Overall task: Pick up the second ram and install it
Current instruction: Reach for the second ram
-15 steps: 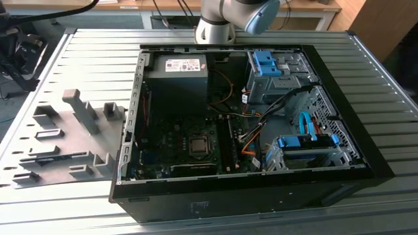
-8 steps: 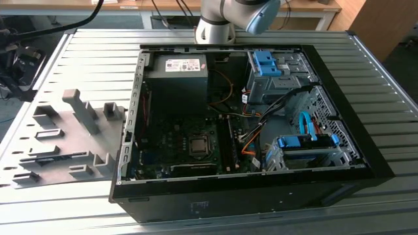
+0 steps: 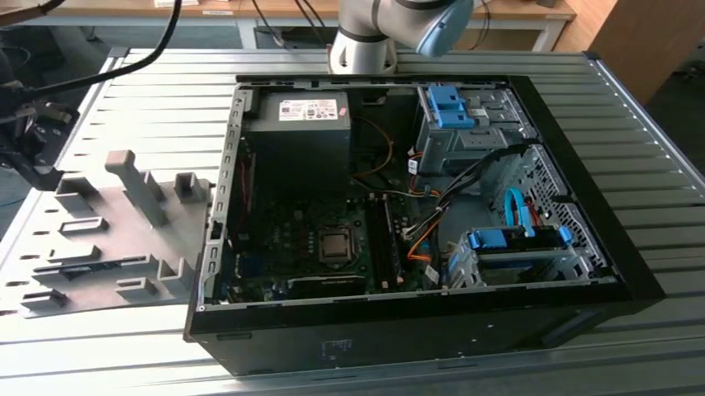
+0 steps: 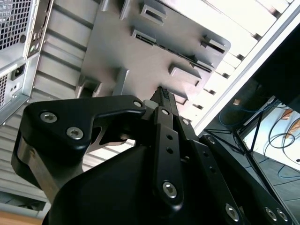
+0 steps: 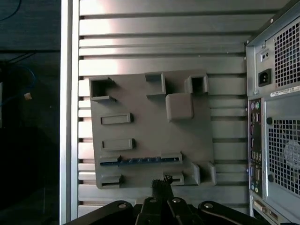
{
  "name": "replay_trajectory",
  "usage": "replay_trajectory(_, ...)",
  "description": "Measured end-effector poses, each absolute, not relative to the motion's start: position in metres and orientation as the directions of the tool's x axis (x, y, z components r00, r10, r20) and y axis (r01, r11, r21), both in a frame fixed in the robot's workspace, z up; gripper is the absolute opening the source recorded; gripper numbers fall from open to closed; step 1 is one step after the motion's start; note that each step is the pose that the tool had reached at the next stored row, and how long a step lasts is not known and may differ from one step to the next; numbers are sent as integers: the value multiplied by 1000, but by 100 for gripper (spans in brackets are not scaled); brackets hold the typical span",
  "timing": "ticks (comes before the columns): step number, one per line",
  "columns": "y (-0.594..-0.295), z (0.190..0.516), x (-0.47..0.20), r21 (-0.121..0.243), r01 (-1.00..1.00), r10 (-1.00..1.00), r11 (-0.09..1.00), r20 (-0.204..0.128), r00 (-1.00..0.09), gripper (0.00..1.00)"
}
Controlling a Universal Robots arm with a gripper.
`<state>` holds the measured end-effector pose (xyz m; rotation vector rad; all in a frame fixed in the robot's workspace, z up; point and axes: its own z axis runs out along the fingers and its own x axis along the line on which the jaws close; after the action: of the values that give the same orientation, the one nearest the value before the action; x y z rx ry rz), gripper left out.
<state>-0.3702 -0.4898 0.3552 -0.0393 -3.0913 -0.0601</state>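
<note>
A grey holder with raised slots lies flat on a slatted metal table, just beside the rear panel of an open computer case. The memory stick, a thin blue-green strip, stands on edge in a long slot near one edge of the holder, untouched. The gripper hangs above that same edge of the holder, close to the stick's slot but clear of both. Its fingers look closed against each other and hold nothing.

Judging from this, the main risk is contact with closed fingers. Lowered as they are, they would strike the stick's thin top edge or the holder's slot wall instead of straddling the stick. The tip also sits slightly to one side of the slot, so an off-line grasp could tilt the stick, jam it in the slot, or drag the loose holder across the table.
</note>
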Motion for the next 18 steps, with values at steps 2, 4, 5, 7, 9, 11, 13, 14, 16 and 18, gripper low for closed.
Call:
replay_trajectory(2,-492,352,-370,38,26,24,999,51,-998,11)
replay_trajectory(4,-494,348,-370,38,25,23,999,52,-998,11)
replay_trajectory(5,-495,346,-370,38,24,22,999,52,-998,11)
replay_trajectory(7,-497,344,-370,38,24,22,999,52,-998,11)
replay_trajectory(9,-500,341,-371,38,24,22,999,52,-998,11)
replay_trajectory(11,-504,338,-371,38,23,21,999,52,-998,11)
replay_trajectory(13,-507,335,-371,38,23,21,999,52,-998,11)
replay_trajectory(14,-509,333,-371,38,23,21,999,52,-998,11)
replay_trajectory(16,-512,331,-371,38,22,20,999,52,-998,11)
replay_trajectory(18,-514,328,-371,38,22,20,999,52,-998,11)
